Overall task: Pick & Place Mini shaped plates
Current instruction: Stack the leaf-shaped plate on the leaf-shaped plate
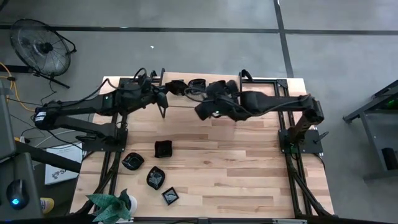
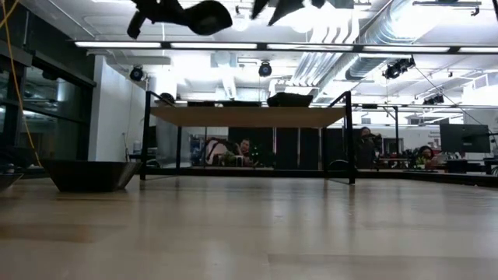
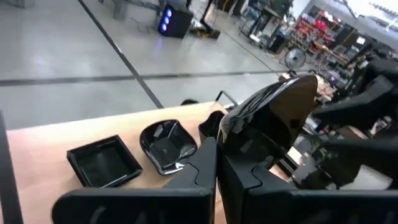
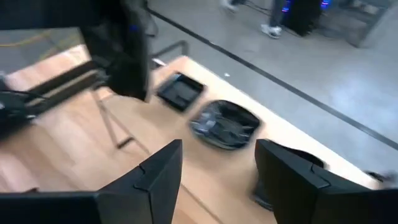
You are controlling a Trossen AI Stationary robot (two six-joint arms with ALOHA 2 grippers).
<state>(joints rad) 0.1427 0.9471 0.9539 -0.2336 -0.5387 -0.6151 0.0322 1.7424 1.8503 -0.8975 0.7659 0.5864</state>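
Note:
My left gripper (image 3: pixel 219 152) is shut on a glossy black mini plate (image 3: pixel 280 112), high above the table's far middle (image 1: pixel 163 102). My right gripper (image 4: pixel 217 171) stands open and empty just right of it (image 1: pixel 200 112), also high up. Three more mini plates rest on the far edge: a square one (image 4: pixel 180 92), a wavy one (image 4: pixel 224 124) and one half hidden behind my right finger (image 4: pixel 292 160). Several others lie flat at the near left (image 1: pixel 163 148) (image 1: pixel 132 162) (image 1: pixel 155 177). My left gripper pinches the plate's rim (image 3: pixel 245 140) between its two fingers. The fingers run about level, pointing toward the table's right side. The plate stands on edge beyond the fingertips, tilted and lifted clear of the table (image 2: pixel 208 15).
A green plant (image 1: pixel 112 205) stands at the near left corner. Black frame rails (image 1: pixel 292 143) run along both sides of the wooden table. The near right part of the table top (image 1: pixel 249 174) is bare wood. A dark dish (image 2: pixel 89 175) shows at the left in the low view.

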